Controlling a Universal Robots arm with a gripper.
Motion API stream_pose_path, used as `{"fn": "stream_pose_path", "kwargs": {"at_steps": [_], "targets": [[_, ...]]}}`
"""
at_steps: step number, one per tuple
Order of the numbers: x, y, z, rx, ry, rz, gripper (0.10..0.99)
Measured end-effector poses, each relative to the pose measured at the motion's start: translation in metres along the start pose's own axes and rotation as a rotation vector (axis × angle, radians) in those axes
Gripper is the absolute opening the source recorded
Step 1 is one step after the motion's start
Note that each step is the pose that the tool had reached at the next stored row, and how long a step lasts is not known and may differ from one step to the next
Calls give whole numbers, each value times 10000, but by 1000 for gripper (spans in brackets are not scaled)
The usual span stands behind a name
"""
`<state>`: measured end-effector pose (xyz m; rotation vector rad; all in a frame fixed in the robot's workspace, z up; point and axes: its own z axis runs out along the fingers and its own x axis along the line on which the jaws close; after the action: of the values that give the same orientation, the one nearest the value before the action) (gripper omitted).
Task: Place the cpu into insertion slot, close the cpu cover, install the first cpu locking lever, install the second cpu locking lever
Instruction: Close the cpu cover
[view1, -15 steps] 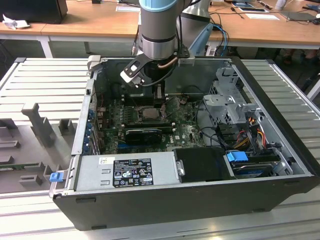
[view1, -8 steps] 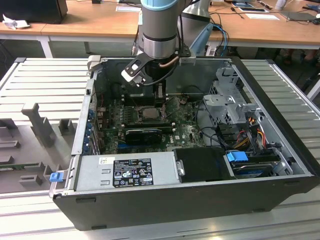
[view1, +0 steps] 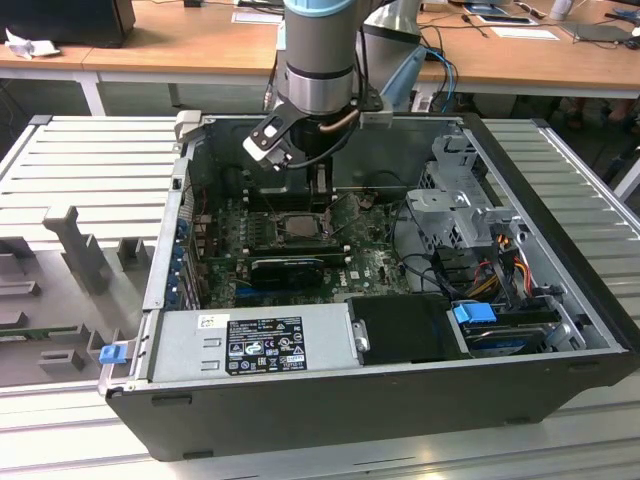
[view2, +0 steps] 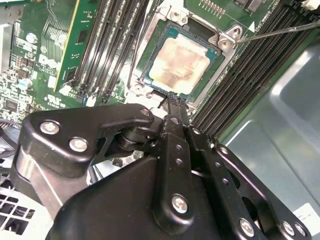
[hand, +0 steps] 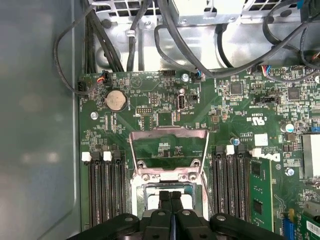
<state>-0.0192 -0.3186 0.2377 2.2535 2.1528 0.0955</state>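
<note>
Already the cpu (view2: 181, 61) lies flat, face up, in the insertion slot (view2: 227, 40). The cpu cover (hand: 169, 131) stands swung open beside it, over the green motherboard (hand: 150, 100). The pincer (hand: 171, 195) hangs at one edge of the slot, its fingers pressed together on nothing. The arm (view1: 318, 60) reaches straight down into the open computer case (view1: 560, 300).

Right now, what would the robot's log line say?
cpu: lying flat in insertion slot | cpu cover: open, flipped up | gripper: shut, tips by the slot's edge
</note>
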Motion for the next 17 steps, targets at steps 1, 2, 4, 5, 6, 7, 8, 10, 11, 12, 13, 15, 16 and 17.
{"fn": "stream_pose_path", "kwargs": {"at_steps": [1,2,4,5,6,7,8,10,11,12,13,15,16,17], "targets": [[0,5,-1,0,1,1,106],[1,7,-11,1,-3,0,106],[3,10,-54,0,-1,0,106],[4,11,-68,0,-1,-1,106],[4,12,-79,-1,-1,0,106],[5,12,-87,0,-1,1,106],[6,23,-94,-1,-1,2,106],[7,51,-101,0,-1,0,106],[7,60,-107,0,-1,-1,106],[9,66,-133,0,-1,-1,106],[10,71,-159,0,-1,-1,106],[13,136,-163,-1,0,2,106],[14,160,-162,0,1,0,106],[16,202,-163,0,0,-2,106]]}}
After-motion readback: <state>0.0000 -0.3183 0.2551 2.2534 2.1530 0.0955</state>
